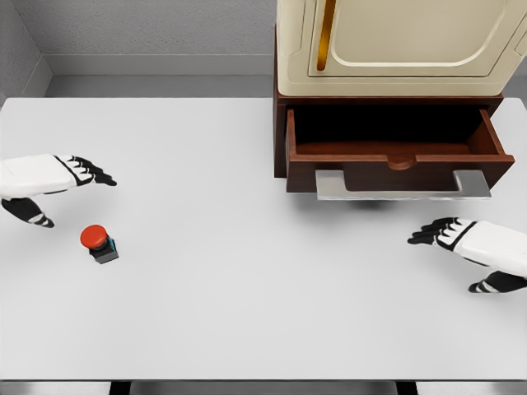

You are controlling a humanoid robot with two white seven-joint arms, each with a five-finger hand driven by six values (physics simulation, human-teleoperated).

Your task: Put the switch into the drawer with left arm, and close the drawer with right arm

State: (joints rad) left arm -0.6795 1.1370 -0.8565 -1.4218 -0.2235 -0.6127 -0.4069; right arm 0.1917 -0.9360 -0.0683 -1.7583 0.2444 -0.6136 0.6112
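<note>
The switch [99, 243], a red round button on a small dark base, stands on the white table at the left. My left hand [70, 185] hovers just above and left of it, fingers spread, holding nothing. The brown wooden drawer [395, 152] is pulled out at the upper right, its inside dark and bare, with a grey metal handle [402, 186] along its front. My right hand [449, 243] rests open over the table below the drawer's right end, apart from the handle.
A cream cabinet [395, 45] with a gold-trimmed door sits on top of the drawer's brown housing. The white table [247, 288] spreads wide between the two hands. A grey wall runs along the back.
</note>
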